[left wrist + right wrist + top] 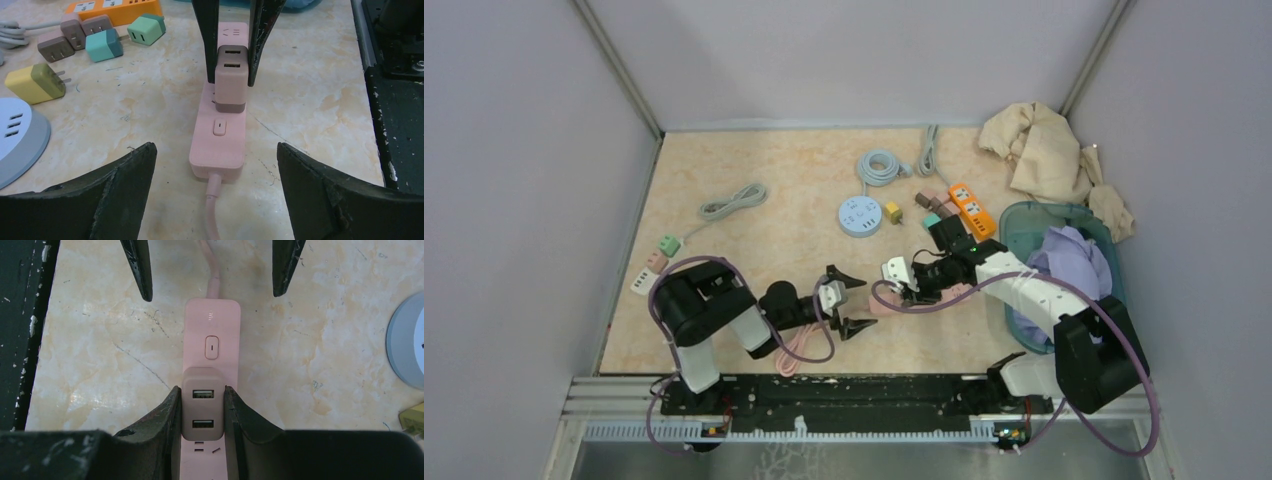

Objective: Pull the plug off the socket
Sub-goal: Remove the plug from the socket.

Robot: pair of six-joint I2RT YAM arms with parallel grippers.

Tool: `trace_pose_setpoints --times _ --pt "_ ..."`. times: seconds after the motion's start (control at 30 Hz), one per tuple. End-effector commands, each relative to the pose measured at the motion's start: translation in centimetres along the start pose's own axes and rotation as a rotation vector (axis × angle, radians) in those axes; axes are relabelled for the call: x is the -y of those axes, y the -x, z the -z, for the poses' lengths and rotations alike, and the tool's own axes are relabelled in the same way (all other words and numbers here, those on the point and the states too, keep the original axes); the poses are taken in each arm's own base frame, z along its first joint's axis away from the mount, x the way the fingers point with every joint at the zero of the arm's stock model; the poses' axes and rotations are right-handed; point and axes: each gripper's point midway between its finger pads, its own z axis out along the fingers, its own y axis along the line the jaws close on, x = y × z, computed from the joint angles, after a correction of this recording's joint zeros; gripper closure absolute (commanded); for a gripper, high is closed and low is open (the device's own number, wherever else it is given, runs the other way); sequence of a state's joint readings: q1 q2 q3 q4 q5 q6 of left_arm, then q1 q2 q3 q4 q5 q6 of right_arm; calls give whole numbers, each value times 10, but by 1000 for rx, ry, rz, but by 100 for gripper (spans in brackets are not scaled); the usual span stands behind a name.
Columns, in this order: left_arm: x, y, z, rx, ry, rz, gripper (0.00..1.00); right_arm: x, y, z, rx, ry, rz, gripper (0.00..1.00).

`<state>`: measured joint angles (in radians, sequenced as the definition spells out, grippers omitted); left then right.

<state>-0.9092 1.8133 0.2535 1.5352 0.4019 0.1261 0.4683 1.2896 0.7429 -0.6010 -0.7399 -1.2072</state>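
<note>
- Right claw (202, 395): closed tight on the pink plug (202, 407), with one finger pressed on each side.
- Pink plug: standing straight up in the pink power strip (218, 145), two small ports on its top, its darker bottom touching the strip — not pulled out yet.
- Pink power strip: lying flat on the surface (310, 100), near the middle, between the two claws.
- Small button (219, 127) on the strip, just beside the plug, on the cord side.
- Pink cord (212, 210): coming out of the strip's end, below the left claw.
- Left claw (215, 150): wide open, holding nothing — hanging over the cord end of the strip, one finger out to each side, apart from the strip.
- Well apart from the strip on the same surface: a yellow charger (35, 82), a teal charger (104, 45), a green charger (146, 29), an orange power strip (115, 7) and a round pale blue hub (15, 135).
- At the far right in the top view: a blue basket (1024, 220) and a tan cloth (1034, 150).
</note>
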Motion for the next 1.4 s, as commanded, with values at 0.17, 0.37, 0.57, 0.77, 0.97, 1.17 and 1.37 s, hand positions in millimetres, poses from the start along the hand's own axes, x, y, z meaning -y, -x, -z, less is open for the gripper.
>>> trace_pose_setpoints --times 0.17,0.37,0.57,0.77,0.97,1.17,1.37 --pt "3 4 -23 33 -67 -44 11 12 21 6 66 -12 58 100" --pt "3 -16 -33 -28 -87 -34 13 12 22 7 68 -12 59 100" --pt "5 -36 -38 -92 -109 -18 20 11 22 6 68 -8 59 100" --pt "11 -46 -43 -134 -147 9 27 12 22 6 68 -9 58 100" --pt "14 -51 -46 -157 -168 27 64 11 21 6 69 -6 57 100" --pt "10 -55 -43 -196 -129 67 100 11 34 4 136 1 32 100" --pt "11 -64 -41 -235 -120 95 100 9 60 -14 223 7 8 100"
